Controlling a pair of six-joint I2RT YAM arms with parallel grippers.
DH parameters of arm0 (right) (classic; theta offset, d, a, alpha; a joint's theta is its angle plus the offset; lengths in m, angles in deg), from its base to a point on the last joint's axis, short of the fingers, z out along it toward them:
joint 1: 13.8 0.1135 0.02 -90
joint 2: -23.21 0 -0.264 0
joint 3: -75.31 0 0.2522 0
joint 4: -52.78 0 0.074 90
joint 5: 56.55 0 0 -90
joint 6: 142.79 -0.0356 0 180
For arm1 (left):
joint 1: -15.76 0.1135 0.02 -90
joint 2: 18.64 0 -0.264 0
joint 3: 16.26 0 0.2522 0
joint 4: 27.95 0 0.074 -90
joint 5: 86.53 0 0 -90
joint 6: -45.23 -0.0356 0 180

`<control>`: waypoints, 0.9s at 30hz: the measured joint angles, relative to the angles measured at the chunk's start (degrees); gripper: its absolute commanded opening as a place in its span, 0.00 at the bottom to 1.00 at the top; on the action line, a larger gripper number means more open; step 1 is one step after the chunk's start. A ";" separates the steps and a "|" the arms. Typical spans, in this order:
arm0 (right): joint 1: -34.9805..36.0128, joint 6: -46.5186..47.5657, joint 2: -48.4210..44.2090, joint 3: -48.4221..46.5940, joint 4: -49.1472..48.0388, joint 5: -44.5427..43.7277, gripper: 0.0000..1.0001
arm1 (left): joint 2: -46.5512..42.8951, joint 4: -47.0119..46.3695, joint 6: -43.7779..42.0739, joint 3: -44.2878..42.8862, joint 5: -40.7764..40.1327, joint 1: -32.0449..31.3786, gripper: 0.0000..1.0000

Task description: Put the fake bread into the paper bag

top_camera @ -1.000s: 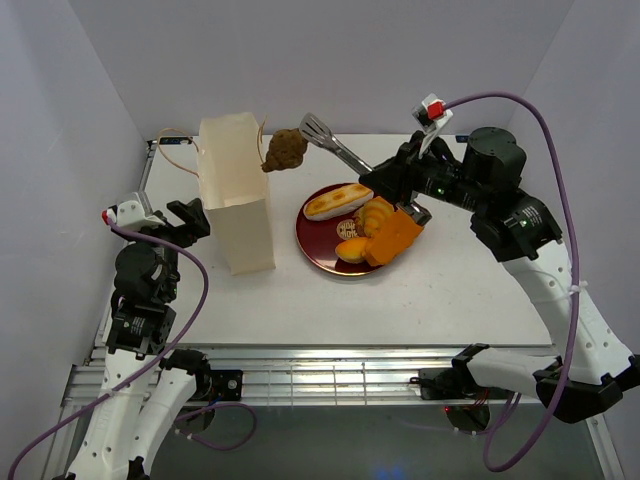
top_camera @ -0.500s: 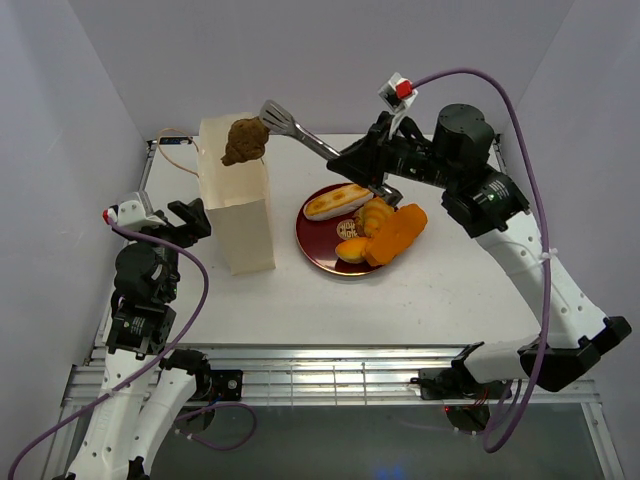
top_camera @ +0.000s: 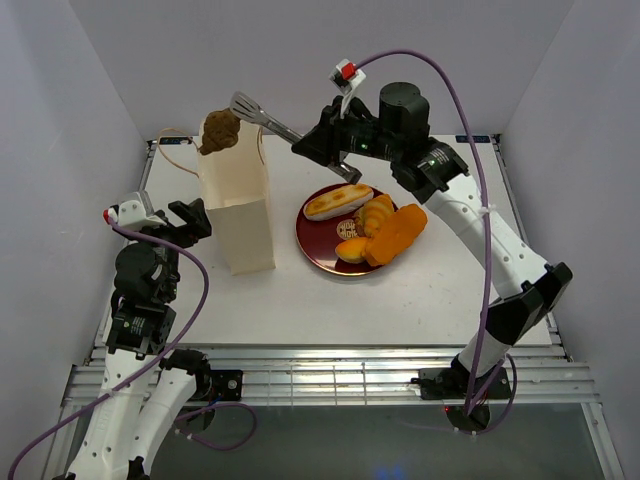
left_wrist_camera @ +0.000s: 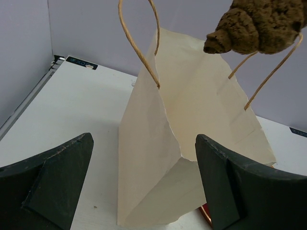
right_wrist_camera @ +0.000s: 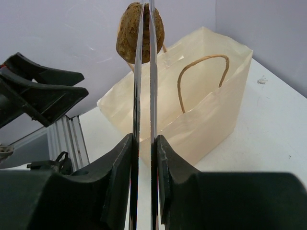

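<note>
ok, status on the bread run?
Right claw shut on tongs, brown pastry pinched above bag mouth. Left claw open, empty, beside bag. Nothing in the way.

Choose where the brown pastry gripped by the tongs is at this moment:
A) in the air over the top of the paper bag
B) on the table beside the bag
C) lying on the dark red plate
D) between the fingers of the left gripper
A: the brown pastry hangs from the tongs, which the right gripper holds over the paper bag, clear of its rim.
</note>
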 measured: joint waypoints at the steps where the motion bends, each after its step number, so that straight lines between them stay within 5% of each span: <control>1: 0.00 0.04 1.03 -0.76 0.24 -0.42 0.23 | 0.00 0.00 0.00 0.00 0.02 0.00 0.98; 11: 0.00 1.46 6.16 -4.33 1.64 -3.56 0.43 | 0.00 0.00 0.02 0.00 0.17 -0.33 0.98; 27: 0.00 1.73 6.16 -5.64 1.84 -3.76 0.48 | 1.25 0.07 0.00 0.02 0.24 -0.37 0.98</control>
